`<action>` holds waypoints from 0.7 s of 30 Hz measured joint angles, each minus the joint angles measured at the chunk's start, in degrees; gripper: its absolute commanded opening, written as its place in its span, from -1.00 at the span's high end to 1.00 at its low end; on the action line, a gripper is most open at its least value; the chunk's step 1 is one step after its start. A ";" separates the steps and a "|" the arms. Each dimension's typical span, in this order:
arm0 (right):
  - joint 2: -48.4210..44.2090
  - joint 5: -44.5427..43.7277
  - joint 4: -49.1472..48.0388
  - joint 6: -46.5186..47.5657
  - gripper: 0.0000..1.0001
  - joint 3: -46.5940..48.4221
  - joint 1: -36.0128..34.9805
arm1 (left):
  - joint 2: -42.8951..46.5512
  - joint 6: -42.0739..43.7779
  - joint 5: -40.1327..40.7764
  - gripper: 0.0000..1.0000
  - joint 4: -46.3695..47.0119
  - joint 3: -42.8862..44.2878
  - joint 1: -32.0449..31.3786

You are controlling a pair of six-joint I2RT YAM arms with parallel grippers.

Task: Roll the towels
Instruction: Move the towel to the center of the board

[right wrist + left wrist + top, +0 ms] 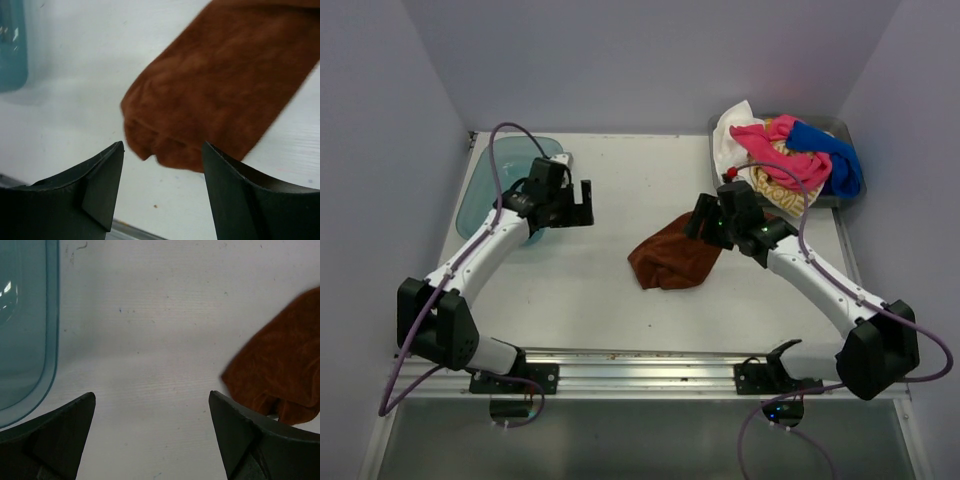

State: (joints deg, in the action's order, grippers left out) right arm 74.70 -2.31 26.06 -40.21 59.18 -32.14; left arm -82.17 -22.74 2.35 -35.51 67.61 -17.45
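Observation:
A rust-brown towel (672, 258) lies crumpled, partly folded, on the white table near the middle. It shows in the right wrist view (225, 85) and at the right edge of the left wrist view (280, 365). My right gripper (703, 222) hovers over the towel, open and empty (162, 150). My left gripper (580, 203) is open and empty (151, 400) over bare table, left of the towel. Pink (775, 150), blue (835, 155), white (730, 130) and yellow-and-white patterned (775, 192) towels lie heaped at the back right.
The heap sits in a grey tray (840, 125) at the back right corner. A translucent teal plastic tray (495, 190) stands at the back left, partly under my left arm; it also shows in the left wrist view (25, 330). Walls enclose the table.

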 measured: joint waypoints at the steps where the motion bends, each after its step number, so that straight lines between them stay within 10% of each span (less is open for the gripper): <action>1: -0.70 -0.24 0.07 0.09 -0.34 -1.11 2.43 | 0.00 -0.09 -0.11 -0.99 0.00 0.00 -1.25; 14: -1.16 0.33 1.77 0.17 -0.41 -11.06 12.39 | -9.01 -4.81 -6.88 -0.67 3.28 -0.02 -27.85; 21: -6.67 -0.57 3.74 0.81 -0.42 -11.13 17.27 | -16.83 -10.08 -9.05 -0.42 5.79 0.02 -32.04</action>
State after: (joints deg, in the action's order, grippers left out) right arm 68.03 -2.87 29.80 -39.40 48.05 -14.87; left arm -99.00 -32.82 -6.70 -29.71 67.64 -49.50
